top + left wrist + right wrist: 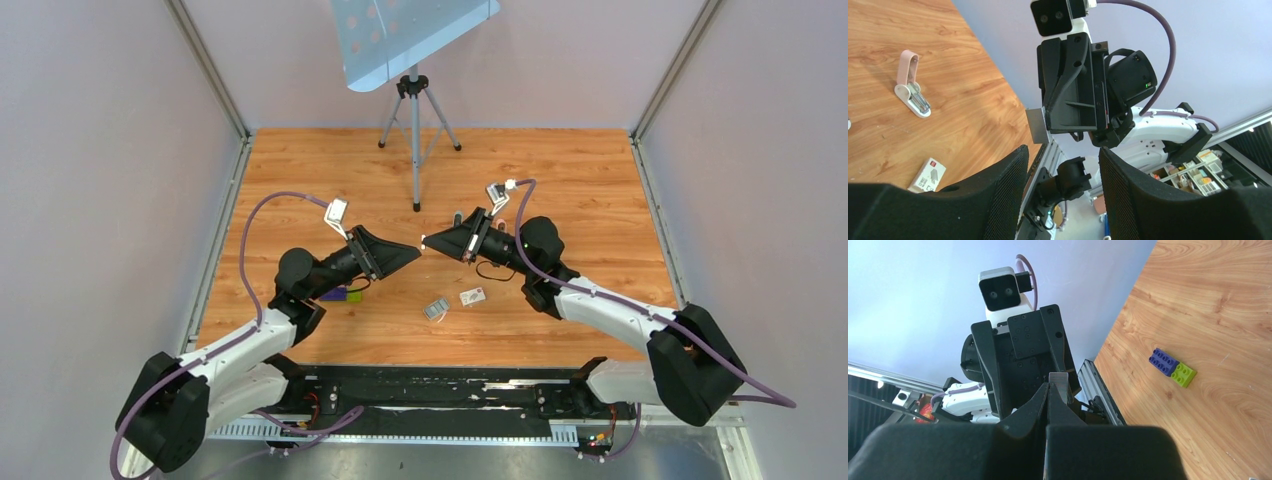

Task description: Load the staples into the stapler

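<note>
The pale pink stapler (909, 86) lies on the wooden table with its arm swung up and its silver tray showing; from above the stapler (436, 308) sits partly hidden under the right arm. My right gripper (1049, 386) is shut on a short grey strip of staples (1058, 380) that sticks out past its tips. Both grippers hover above the table, tip to tip. My left gripper (1060, 152) is open with nothing between its fingers. The staples (1036, 125) hang just beyond its left fingertip. In the top view the left gripper (411, 254) nearly meets the right gripper (428, 242).
A flat white labelled card (472, 296) lies in front of the stapler, also seen as the card (928, 175). A purple-and-green block (342, 295) sits under the left arm. A tripod (415, 120) with a tilted panel stands at the back. Metal rails edge the table.
</note>
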Robot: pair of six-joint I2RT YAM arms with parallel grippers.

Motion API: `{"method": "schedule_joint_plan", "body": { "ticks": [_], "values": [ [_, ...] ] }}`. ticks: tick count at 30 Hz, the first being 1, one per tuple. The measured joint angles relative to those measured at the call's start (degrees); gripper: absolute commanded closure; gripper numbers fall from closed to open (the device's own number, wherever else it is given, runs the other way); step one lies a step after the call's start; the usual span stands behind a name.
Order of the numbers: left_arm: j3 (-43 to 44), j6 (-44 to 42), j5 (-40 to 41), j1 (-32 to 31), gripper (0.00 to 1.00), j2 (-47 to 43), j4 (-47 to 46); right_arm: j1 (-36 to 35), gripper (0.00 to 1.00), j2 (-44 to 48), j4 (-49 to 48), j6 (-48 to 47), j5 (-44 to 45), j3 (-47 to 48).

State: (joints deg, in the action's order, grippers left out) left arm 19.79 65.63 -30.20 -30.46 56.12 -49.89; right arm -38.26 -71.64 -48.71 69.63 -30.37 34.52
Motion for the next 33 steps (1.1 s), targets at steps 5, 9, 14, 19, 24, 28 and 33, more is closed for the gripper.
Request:
{"method": "schedule_joint_plan", "body": {
  "ticks": [5, 9, 14, 19, 24, 28, 33],
  "values": [
    [0.00, 0.66, 0.04, -0.04, 0.42, 1.05, -2.82, -0.04, 1.00, -0.57, -1.95, 1.07, -0.07, 0.00],
    [-0.33, 1.29, 0.33, -0.07, 0.43, 2.34, -5.33, -0.11, 1.00, -1.42, -3.15, 2.01, -0.22, 0.00],
    [-0.79, 2.43, 0.42, -0.07, 0.47, 4.26, -7.98, -0.39, 1.00, -1.81, -4.31, 2.86, -0.48, 0.00],
    [-0.98, 3.41, 0.70, -0.11, 0.53, 5.53, -10.54, -0.61, 1.00, -1.81, -4.50, 3.06, -0.55, 0.00],
    [-1.29, 4.39, 0.90, -0.11, 0.61, 6.56, -13.07, -0.74, 1.00, -1.81, -4.98, 3.30, -0.70, 0.00],
    [-1.90, 5.05, 0.94, -0.11, 0.62, 6.95, -14.40, -0.76, 1.00, -1.81, -5.38, 3.50, -0.92, 0.00],
    [-1.92, 5.35, 0.96, -0.11, 0.62, 7.06, -14.93, -0.98, 1.00, -1.81, -5.73, 3.69, -0.98, 0.00]
  ]
}}
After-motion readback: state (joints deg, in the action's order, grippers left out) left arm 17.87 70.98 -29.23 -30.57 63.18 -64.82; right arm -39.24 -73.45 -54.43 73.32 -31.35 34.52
